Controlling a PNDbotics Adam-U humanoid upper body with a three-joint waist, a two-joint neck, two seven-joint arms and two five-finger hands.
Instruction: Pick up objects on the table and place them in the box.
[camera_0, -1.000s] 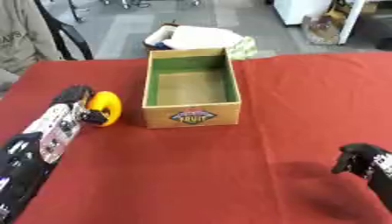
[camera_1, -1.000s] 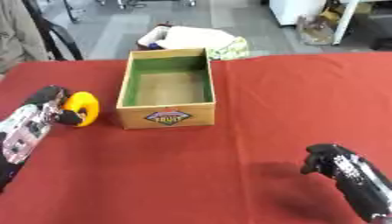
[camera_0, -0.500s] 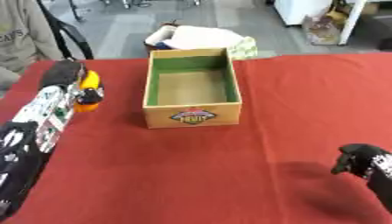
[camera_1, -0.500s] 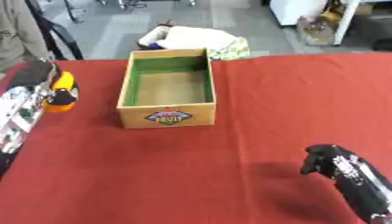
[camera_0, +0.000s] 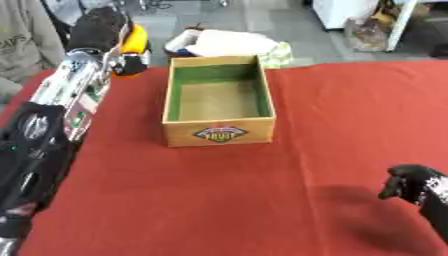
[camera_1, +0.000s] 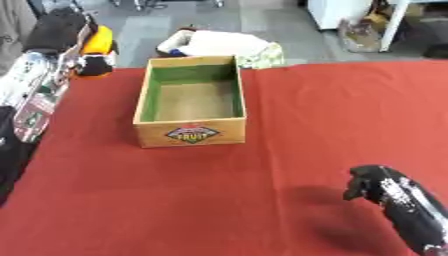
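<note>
A yellow-orange object (camera_0: 136, 40) is held high above the table's far left, with my left hand (camera_0: 103, 31) shut on it. It hangs left of the open cardboard box (camera_0: 219, 101), whose green-lined inside holds nothing. My left arm runs up the left side of both views. My right hand (camera_1: 378, 183) rests low at the bottom right, well apart from the box, its fingers curled and holding nothing.
The red table cloth (camera_0: 332, 120) covers the whole work surface. Beyond the far edge, on the grey floor, lies a white and pale green bundle (camera_0: 227, 44). A person's grey sleeve (camera_0: 22, 35) shows at the upper left.
My left hand has lifted the yellow-orange object off the cloth and carried it up and toward the far left. The right hand has stayed in place.
</note>
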